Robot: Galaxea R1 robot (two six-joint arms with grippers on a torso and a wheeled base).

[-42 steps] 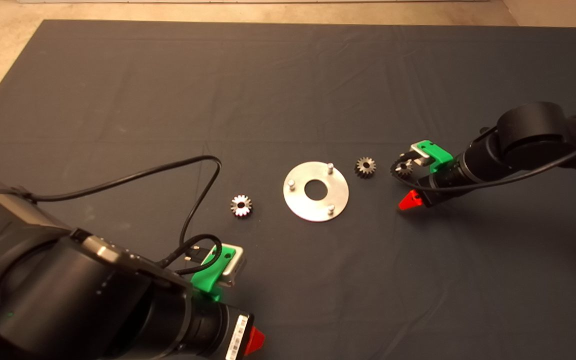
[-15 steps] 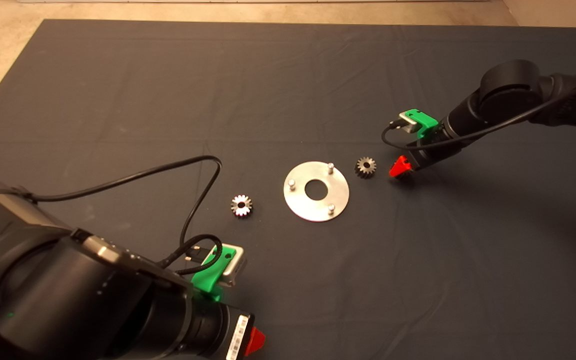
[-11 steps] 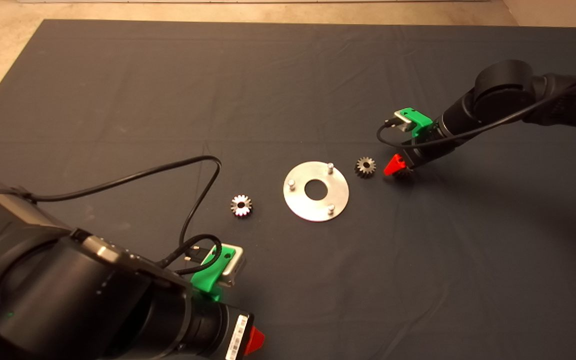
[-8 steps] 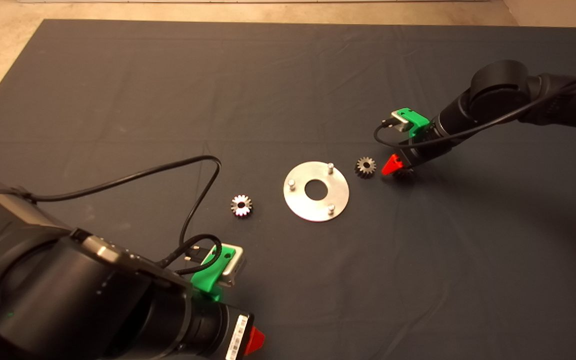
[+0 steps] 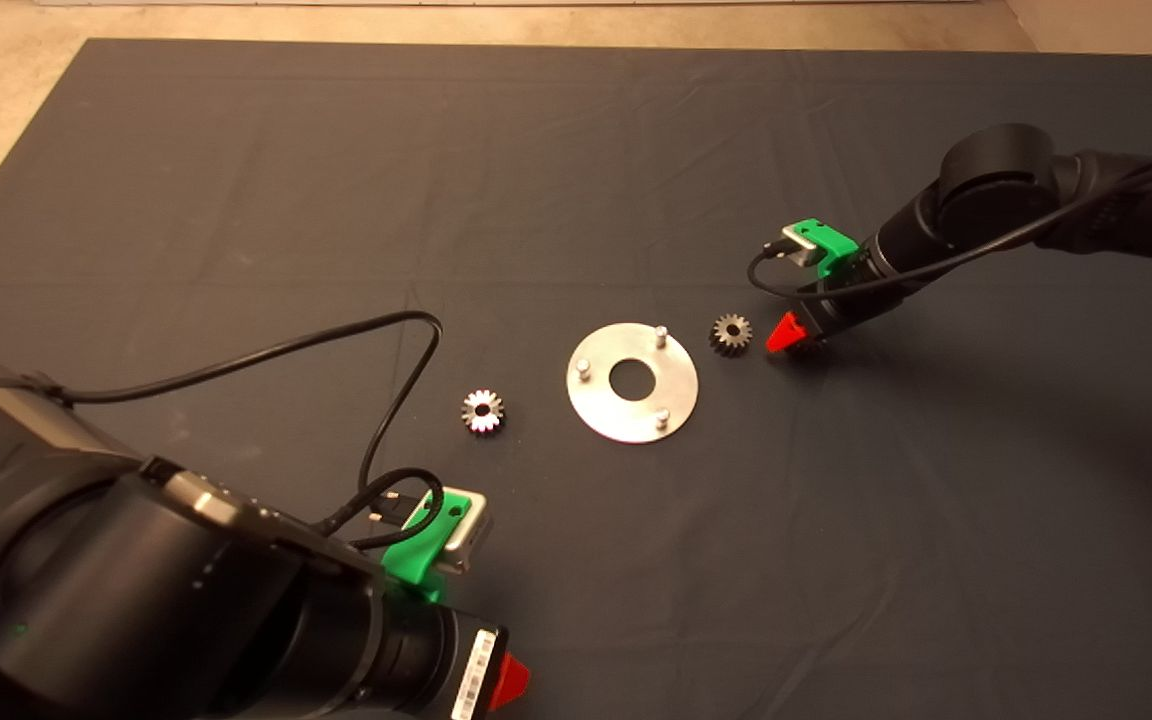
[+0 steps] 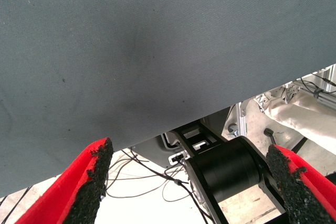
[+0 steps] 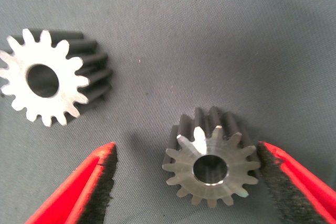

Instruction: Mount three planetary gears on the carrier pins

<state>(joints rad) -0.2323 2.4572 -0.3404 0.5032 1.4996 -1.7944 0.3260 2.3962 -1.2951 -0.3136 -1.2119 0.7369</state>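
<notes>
Three planetary gears (image 5: pixel 731 333) lying flat on the bench mat (image 5: pixel 576 150), none on the carrier pins (image 5: pixel 662 332) yet. Right pincer (image 7: pixel 186 182) straddling the rightmost gear (image 7: pixel 211 166), fingers open, likely lining up for a grab. Left pincer (image 6: pixel 194 182) waiting open, at the near-left edge.

I count three planetary gears: one (image 5: pixel 483 411) lying left of the disc, one (image 5: pixel 731 334) right of it, and one (image 7: pixel 211 164) between my right fingers, hidden from above. One silver disc (image 5: pixel 600 405) lies on the mat, carrying three carrier pins (image 5: pixel 662 331), all bare. Two grippers are mine: right gripper (image 7: pixel 186 182), left gripper (image 6: pixel 194 182).
</notes>
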